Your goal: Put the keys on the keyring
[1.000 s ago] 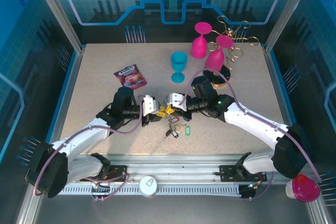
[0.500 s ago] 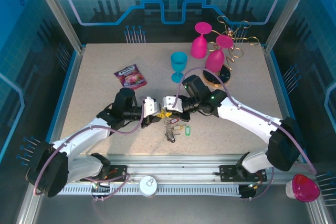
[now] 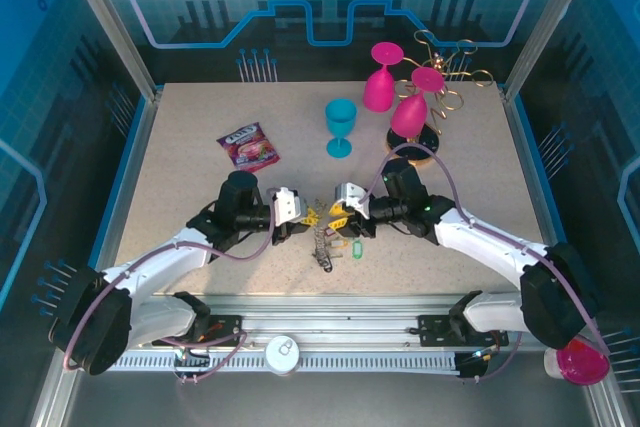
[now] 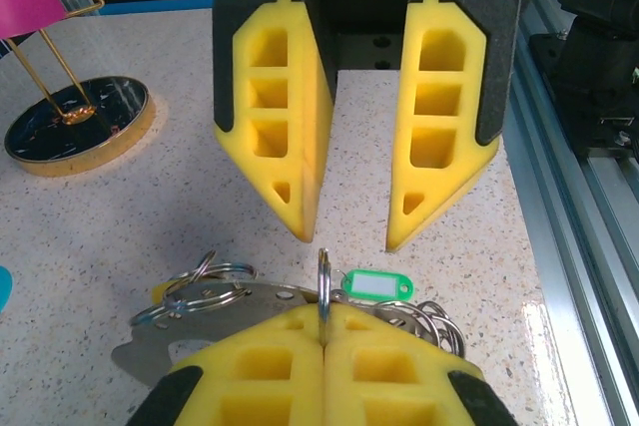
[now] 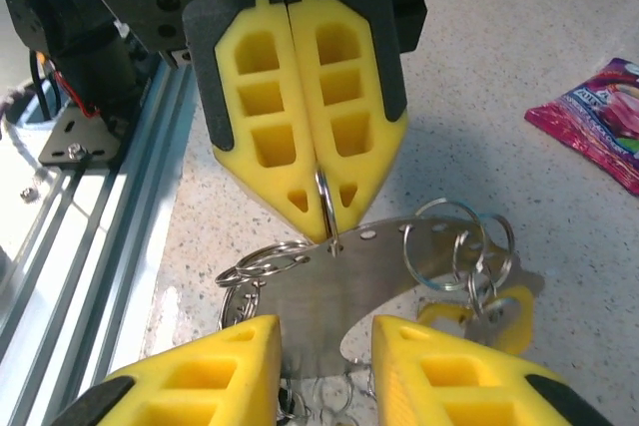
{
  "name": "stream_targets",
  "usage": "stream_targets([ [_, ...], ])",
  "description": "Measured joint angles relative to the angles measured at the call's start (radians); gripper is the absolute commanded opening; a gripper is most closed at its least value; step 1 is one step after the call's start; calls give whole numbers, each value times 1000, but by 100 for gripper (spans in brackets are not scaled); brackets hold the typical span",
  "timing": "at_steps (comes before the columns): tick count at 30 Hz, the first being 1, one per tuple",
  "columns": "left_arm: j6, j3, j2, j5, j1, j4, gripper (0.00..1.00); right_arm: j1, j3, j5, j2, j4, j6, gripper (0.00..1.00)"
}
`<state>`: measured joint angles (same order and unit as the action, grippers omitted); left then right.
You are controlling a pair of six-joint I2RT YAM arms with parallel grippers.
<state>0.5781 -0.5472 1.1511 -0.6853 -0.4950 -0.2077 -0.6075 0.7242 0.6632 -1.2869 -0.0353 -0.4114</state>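
My left gripper (image 5: 321,216) pinches a thin steel split ring (image 4: 322,281) upright on edge. I judge this presents it to the right gripper (image 4: 349,236), which faces it half-open and empty. The keyring (image 5: 339,291), a curved silver plate hung with rings, lies nearside of the turquoise plastic goblet (image 3: 340,127), its length trailing away from that goblet.

The snack packet (image 3: 249,145) carries lettering too blurred to read.
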Motion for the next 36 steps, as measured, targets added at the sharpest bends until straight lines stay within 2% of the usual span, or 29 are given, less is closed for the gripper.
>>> stream_targets([
  [7,0,10,3,0,-2,-19,0,0,-5,38,-26,-134,54,24],
  [17,-3,25,14,0,-4,-74,0,0,-5,74,-57,-176,72,18],
  [25,-27,39,14,0,-4,-100,0,-1,-3,82,-66,-175,68,0],
  [28,-30,44,14,0,-4,-109,0,-1,3,84,-71,-166,67,0],
  [29,-31,45,14,0,-4,-112,9,-1,7,85,-71,-158,65,0],
  [31,-32,45,14,0,-4,-113,15,-1,21,86,-71,-130,52,0],
  [36,-27,31,14,9,-4,-76,14,-15,110,61,-80,43,-32,0],
])
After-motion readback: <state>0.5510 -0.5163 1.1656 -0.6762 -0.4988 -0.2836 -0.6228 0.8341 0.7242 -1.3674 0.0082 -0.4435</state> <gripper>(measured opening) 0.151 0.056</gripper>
